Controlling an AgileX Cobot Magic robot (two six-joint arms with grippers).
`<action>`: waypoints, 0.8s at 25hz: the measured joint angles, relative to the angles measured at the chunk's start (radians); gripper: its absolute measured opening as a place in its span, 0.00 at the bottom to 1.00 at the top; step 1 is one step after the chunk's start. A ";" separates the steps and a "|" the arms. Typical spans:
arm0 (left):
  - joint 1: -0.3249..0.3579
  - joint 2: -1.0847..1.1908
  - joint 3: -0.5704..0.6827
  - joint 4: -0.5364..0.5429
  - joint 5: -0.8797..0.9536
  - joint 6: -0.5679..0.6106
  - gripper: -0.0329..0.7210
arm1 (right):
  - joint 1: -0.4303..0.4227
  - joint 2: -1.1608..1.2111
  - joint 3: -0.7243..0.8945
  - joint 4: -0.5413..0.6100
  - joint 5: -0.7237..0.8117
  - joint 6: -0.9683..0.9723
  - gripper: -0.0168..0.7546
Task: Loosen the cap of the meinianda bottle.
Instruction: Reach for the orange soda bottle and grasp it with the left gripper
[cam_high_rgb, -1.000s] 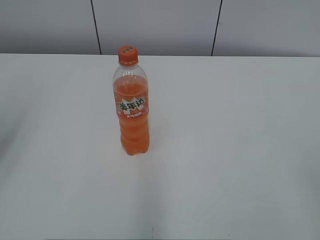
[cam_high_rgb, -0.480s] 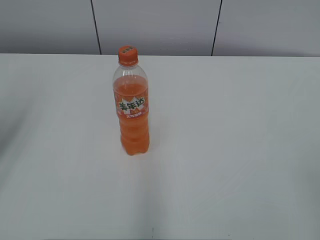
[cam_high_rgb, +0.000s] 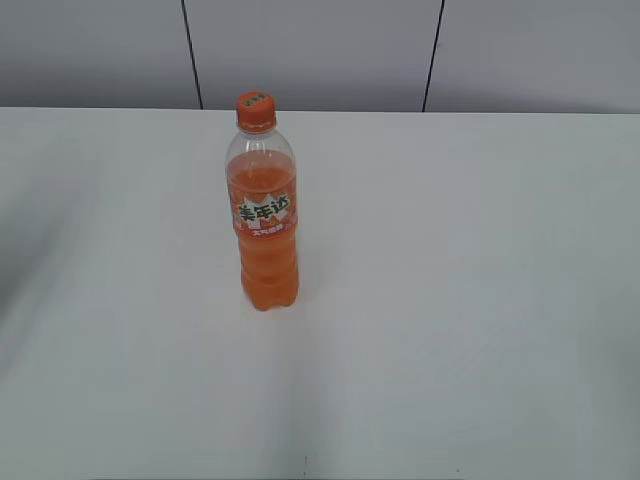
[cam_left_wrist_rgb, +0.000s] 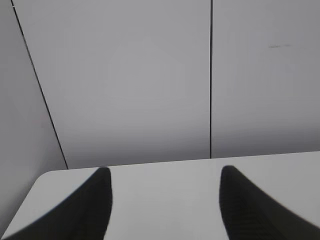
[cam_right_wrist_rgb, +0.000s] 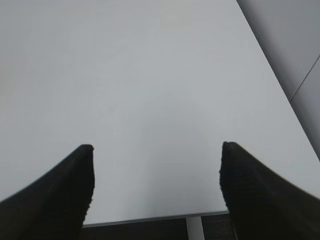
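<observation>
On my left wrist feed the left gripper (cam_left_wrist_rgb: 165, 200) had its jaws spread apart with nothing between them, only bare white bench (cam_left_wrist_rgb: 165, 175) and beyond it the grey panelled wall (cam_left_wrist_rgb: 125, 85) with its dark seams. The right gripper (cam_right_wrist_rgb: 157, 180) showed the same on its own feed: jaws wide open, empty, hanging over plain bench surface near its front edge, with a strip of wall at the upper right corner.

Neither wrist camera caught the meinianda bottle (cam_high_rgb: 266, 240), and neither arm appeared in my exterior view, so I could not tell how the bottle lay relative to either set of jaws beyond that nothing touched it.

In the exterior view the bottle stood upright on the bench, left of centre and toward the far half, its orange label with green-white characters facing the camera. The cap (cam_high_rgb: 255, 109) sat on the neck, orange with a small pale mark on top, just below the line where bench met wall.
</observation>
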 joint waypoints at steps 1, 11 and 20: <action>0.000 0.012 0.006 0.000 -0.020 0.000 0.61 | 0.000 0.000 0.000 -0.008 0.000 0.000 0.78; 0.000 0.112 0.091 0.001 -0.162 -0.006 0.61 | 0.000 0.000 0.000 -0.008 0.000 0.000 0.78; 0.000 0.233 0.091 0.012 -0.233 -0.006 0.61 | 0.000 0.000 0.000 -0.008 0.000 0.000 0.78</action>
